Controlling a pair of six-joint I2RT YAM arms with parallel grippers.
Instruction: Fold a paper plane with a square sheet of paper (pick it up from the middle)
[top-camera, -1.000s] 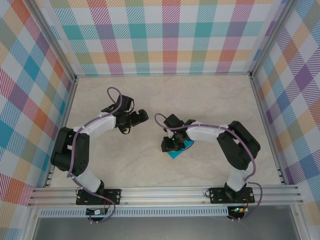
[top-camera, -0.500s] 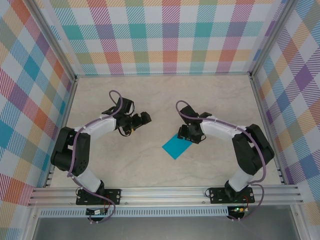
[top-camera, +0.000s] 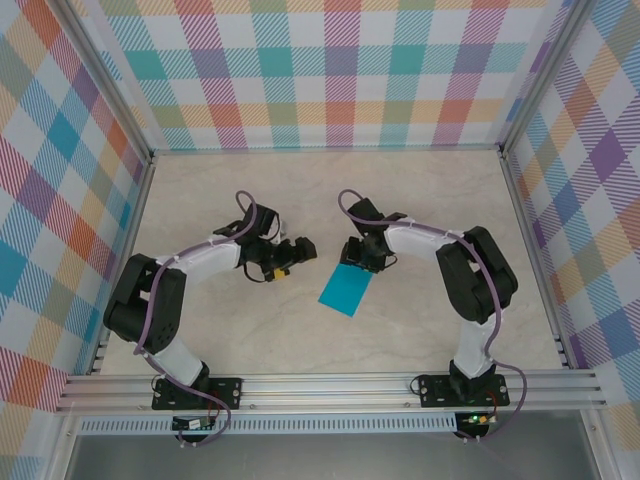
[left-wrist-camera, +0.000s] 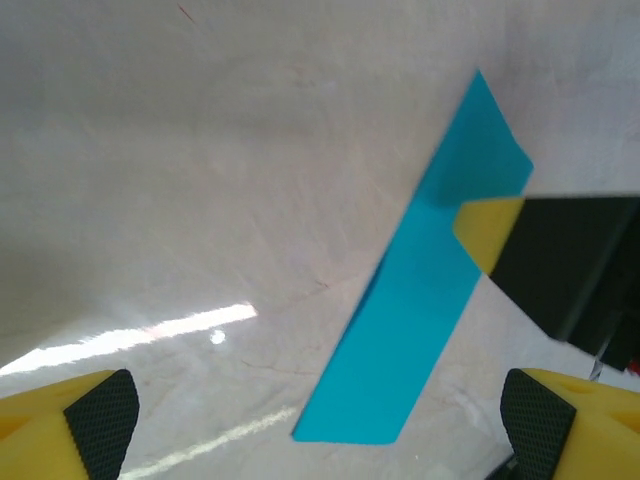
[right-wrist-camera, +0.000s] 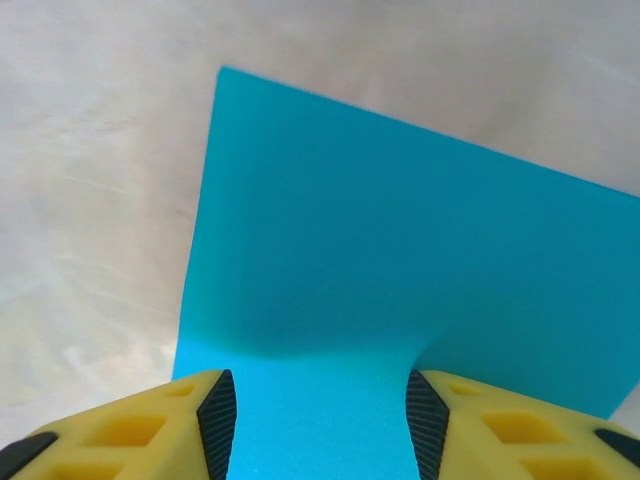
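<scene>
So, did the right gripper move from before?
Yes. The right gripper went away from the front rail, toward the back wall, to the far edge of the paper.

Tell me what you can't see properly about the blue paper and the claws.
Top view: the right gripper covers the far edge of the square sheet of paper; contact cannot be told.
Right wrist view: its fingertips and the bottom frame edge hide the sheet's near edge.
Left wrist view: the right gripper blocks part of the sheet's right edge.
Top view: any creases are too small to see.

Pale marbled tabletop (top-camera: 420, 200), plaid walls (top-camera: 330, 70), seemingly aluminium rail (top-camera: 330, 385) in front.
</scene>
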